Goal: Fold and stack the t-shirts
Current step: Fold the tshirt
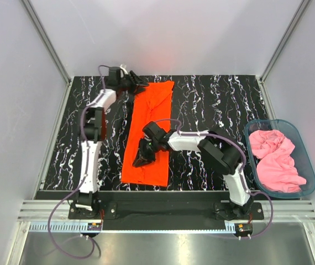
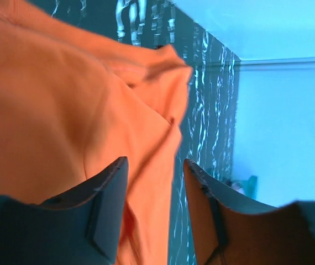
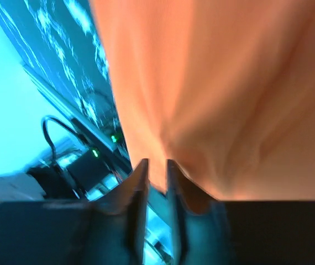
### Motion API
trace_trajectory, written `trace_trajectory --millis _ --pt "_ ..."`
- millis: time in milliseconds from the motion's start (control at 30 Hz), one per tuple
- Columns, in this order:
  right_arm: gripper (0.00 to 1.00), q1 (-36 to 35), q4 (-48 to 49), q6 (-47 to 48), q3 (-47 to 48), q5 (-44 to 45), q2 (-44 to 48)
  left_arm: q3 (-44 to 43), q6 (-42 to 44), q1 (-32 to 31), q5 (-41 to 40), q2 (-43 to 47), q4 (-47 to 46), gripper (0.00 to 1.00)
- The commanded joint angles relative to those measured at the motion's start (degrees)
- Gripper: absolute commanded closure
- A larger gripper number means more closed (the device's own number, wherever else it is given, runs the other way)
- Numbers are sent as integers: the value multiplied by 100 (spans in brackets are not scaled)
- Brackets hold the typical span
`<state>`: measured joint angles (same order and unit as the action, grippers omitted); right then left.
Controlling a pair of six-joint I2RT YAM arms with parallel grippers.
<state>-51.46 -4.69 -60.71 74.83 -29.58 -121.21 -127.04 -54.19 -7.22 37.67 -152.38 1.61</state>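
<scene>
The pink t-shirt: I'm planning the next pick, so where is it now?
Top view: the pink t-shirt lies crumpled in the blue bin at the table's right edge, just right of the right arm.

walls: plain white panels [image 1: 163,33] beyond left gripper [image 1: 142,85] and flanking both sides | corners: aluminium posts [image 1: 47,41] | table [image 1: 218,105]: black, white-veined, under it | rail [image 1: 168,207]: ribbed metal, behind it | light: soft, even, probably overhead
</scene>
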Motion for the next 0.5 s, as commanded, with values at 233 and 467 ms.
trace_trajectory --millis 233,467 --pt "46 786 -2176 1878 -1231 -503 2819 4324 2281 -33 -1402 5619 2465 46" --pt "98 857 -1800 2467 -2402 -548 3174 8044 1617 -780 -2631 8554 3056 49"
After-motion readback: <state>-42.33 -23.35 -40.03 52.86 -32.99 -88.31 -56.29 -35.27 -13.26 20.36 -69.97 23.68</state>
